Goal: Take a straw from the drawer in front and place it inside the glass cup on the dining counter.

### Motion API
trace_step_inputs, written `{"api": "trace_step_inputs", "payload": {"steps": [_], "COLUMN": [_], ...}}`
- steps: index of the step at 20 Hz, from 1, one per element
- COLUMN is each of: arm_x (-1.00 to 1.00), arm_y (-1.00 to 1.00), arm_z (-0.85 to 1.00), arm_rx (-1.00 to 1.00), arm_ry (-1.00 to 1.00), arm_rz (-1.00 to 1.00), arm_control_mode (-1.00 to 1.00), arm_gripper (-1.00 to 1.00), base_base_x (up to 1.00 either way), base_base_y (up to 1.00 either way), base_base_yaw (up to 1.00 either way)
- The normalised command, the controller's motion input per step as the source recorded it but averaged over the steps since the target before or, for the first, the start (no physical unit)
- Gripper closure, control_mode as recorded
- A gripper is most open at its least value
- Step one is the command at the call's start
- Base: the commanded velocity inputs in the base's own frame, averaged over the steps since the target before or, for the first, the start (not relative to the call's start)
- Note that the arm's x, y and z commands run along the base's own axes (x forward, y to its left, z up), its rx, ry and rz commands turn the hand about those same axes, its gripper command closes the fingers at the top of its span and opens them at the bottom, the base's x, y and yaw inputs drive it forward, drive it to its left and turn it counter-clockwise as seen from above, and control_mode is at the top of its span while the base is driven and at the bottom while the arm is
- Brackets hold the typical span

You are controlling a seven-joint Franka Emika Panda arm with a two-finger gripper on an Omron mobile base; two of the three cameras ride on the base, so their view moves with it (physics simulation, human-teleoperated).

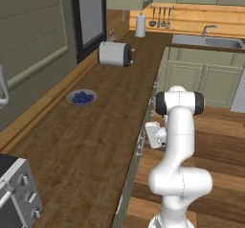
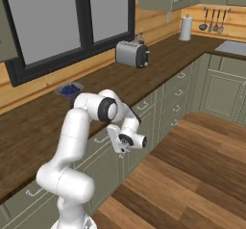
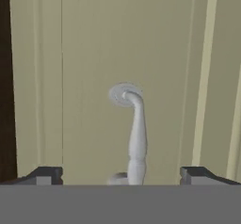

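Note:
The drawer (image 3: 84, 77) is shut; its flat pale green front faces the hand camera from close up. A curved silver handle (image 3: 136, 138) stands out from that front. My gripper (image 3: 122, 176) is open, its dark fingertips (image 3: 44, 175) wide apart on either side of the handle and touching nothing. From the base, my gripper (image 2: 114, 137) is held low against the cabinet fronts under the dark wood worktop (image 1: 95, 141), also seen as my gripper (image 1: 147, 137) beside the worktop's edge. The straw, the glass cup and the dining counter are out of view.
On the worktop stand a silver toaster (image 1: 115, 53), a bowl of blueberries (image 1: 82, 97) and a paper towel roll (image 1: 140, 26). A toaster oven (image 1: 14, 193) sits at the near left corner. A sink (image 1: 208, 41) is at the back right. Wood floor (image 2: 192, 175) lies to my right.

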Motion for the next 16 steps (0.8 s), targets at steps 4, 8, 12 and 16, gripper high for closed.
{"api": "trace_step_inputs", "payload": {"steps": [4,8,12,16], "arm_x": [0.33,0.18,0.13,0.05], "arm_y": [0.10,0.19,0.22,0.19], "arm_z": [-0.28,-0.31,-0.31,-0.23], "arm_rx": [0.00,0.00,0.00,0.00], "arm_ry": [0.00,0.00,0.00,0.00], "arm_rz": [0.00,0.00,0.00,0.00], "arm_control_mode": [-1.00,-1.00,-1.00,-1.00], "arm_gripper": [-1.00,-1.00,-1.00,-1.00], "base_base_x": [0.00,0.00,0.00,0.00], "base_base_y": [0.00,0.00,0.00,0.00], "base_base_yaw": [0.00,0.00,0.00,0.00]}}
